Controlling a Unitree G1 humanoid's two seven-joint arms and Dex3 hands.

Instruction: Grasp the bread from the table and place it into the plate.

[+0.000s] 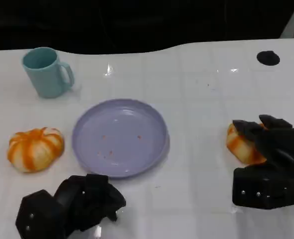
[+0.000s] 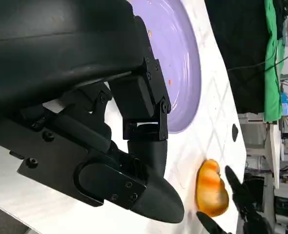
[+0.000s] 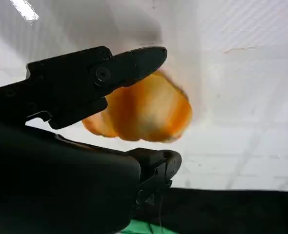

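white and glossy, the bench (image 1: 197, 99) ran back to a dark backdrop, with a teal mug (image 1: 46, 72) at the far left and a small black disc (image 1: 268, 58) at the far right. the lilac plate (image 1: 119, 137) sat near the middle, bare but for a few crumbs.

two orange-striped bread pieces lay on the bench. the right bread (image 1: 241, 144) was well to the right of the plate, and the right robot hand (image 1: 269, 149) was already at it: in the right wrist view the right bread sat between a finger (image 3: 114, 68) over its top and another below, the fingers bracketing it. whether they were pressing on it or merely beside it i cannot tell, and the bread looked to be resting on the bench, not lifted. the left bread (image 1: 36, 148) lay just left of the plate, apart from the left robot hand (image 1: 79, 204), which sat near the front edge with its fingers curled in on nothing.

the right bread lay on the plate side of the right robot hand, its longer side running roughly left to right, so that hand was plainly the nearer one. judged from this, the next step called for closing firmly, lifting, and carrying leftward to the plate.
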